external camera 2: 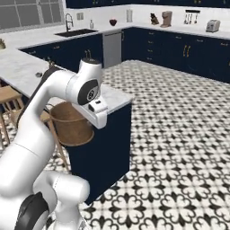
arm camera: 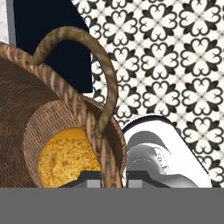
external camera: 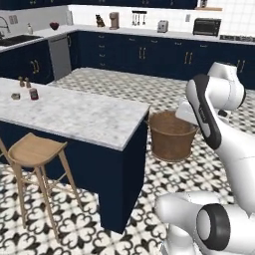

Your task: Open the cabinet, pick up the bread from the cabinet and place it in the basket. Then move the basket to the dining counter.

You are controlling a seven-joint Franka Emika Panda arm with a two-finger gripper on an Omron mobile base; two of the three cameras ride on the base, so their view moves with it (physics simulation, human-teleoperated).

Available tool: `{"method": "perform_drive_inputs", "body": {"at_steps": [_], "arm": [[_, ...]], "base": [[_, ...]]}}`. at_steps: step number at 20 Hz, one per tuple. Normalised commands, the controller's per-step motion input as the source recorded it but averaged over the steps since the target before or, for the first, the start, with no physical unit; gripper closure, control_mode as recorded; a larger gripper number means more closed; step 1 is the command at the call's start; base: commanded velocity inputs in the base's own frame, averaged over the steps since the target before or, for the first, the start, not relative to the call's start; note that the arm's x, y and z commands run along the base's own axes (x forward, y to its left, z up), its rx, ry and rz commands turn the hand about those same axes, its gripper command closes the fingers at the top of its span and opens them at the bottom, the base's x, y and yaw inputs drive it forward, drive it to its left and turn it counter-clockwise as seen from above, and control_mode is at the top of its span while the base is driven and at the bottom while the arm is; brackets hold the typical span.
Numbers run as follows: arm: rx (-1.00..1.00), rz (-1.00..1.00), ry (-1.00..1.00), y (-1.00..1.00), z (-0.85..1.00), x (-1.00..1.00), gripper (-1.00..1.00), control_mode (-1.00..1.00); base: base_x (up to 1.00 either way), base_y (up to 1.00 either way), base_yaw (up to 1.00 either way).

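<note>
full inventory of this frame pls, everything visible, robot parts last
basket: 1, brown woven, held up beside the island's end, rim between the claw's fingers
bread: 1, golden-orange, inside the basket
dining counter: 1, marble top, navy base
stool: 1 in the left base view, wooden, at the island
small items: a few, on the island top, too small to name
toaster oven: 1, black, back counter
sink: 1, dark, far counter
claw: 1, dark fingertips either side of the basket rim

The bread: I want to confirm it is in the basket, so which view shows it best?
The hand view: the bread lies golden-orange on the bottom of the basket, seen over the rim. The left and right base views show the basket's outside and rim beside the dining counter, without the bun visible.
</note>
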Motion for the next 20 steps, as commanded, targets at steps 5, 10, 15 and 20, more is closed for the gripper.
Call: {"method": "perform_drive_inputs", "body": {"at_steps": [5,10,15,20], "arm": [[0.00,0.00,0.00,0.00,0.00,0.00,1.00,1.00],[0.00,0.00,0.00,0.00,0.00,0.00,1.00,1.00],[0.00,0.00,0.00,0.00,0.00,0.00,1.00,1.00],[0.00,0.00,0.00,0.00,0.00,0.00,1.00,1.00]], "base": [[0.18,0.96,-0.17],[0.18,0.96,-0.10],[0.33,0.68,-0.17],[0.44,0.25,-0.08]]}}
